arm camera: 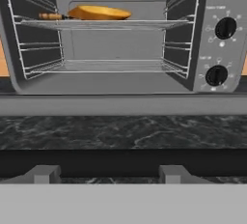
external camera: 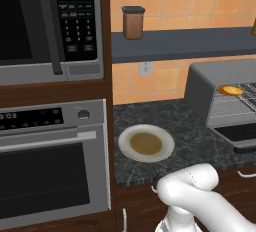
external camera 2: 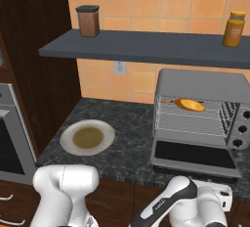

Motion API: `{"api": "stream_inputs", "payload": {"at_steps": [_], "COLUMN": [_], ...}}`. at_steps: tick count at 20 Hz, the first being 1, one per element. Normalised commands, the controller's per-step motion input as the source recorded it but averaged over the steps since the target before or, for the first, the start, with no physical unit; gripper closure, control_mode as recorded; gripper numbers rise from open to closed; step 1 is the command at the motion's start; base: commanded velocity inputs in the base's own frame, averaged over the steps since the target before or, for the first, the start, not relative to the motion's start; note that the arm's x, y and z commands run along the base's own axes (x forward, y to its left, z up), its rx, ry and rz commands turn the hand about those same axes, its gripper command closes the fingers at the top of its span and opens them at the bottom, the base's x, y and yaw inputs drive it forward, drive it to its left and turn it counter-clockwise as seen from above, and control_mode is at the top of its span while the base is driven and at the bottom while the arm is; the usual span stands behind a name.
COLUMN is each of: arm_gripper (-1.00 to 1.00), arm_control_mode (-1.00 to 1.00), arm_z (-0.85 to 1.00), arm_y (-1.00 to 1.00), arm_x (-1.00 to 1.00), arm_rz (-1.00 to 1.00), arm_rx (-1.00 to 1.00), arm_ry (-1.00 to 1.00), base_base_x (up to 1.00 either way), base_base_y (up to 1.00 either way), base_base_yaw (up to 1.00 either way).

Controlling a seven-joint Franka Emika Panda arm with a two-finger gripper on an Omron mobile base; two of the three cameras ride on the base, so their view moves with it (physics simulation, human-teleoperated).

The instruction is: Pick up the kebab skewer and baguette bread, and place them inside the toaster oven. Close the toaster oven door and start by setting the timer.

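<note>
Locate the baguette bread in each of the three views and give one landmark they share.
Left base view: baguette bread at the right edge, on the upper rack of the toaster oven.
Right base view: right of centre, on the upper rack.
Hand view: upper left, on the top rack.
Shared landmark: the wire rack it lies on.

One toaster oven [external camera 2: 200,111] on the counter [external camera 2: 132,147], w/ one door [external camera 2: 193,156] dropped open in front. Inside the oven: one baguette bread [external camera 2: 190,105], one kebab skewer [arm camera: 52,16] beside it, two wire racks. Three knobs [arm camera: 225,27] on its right panel. Left of the oven: one plate [external camera 2: 87,137]. Shelf above the oven: two jars, one brown canister [external camera 2: 88,21], one orange bottle [external camera 2: 234,29].
</note>
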Motion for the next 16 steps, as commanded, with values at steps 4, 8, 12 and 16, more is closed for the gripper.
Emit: {"api": "stream_inputs", "payload": {"at_steps": [4,8,12,16], "arm_gripper": [-1.00,-1.00,-1.00,-1.00], "arm_control_mode": [-1.00,-1.00,-1.00,-1.00], "arm_z": [0.61,0.53,0.42,0.19], "arm_y": [0.13,0.21,0.24,0.22], "arm_x": [0.66,0.68,0.66,0.72], "arm_rz": [-0.03,-0.02,-0.02,-0.01], "arm_rx": [0.00,0.00,0.00,0.00], "arm_ry": [0.00,0.00,0.00,0.00], "base_base_x": [0.00,0.00,0.00,0.00], "base_base_y": [0.00,0.00,0.00,0.00], "base_base_yaw": [0.00,0.00,0.00,0.00]}}
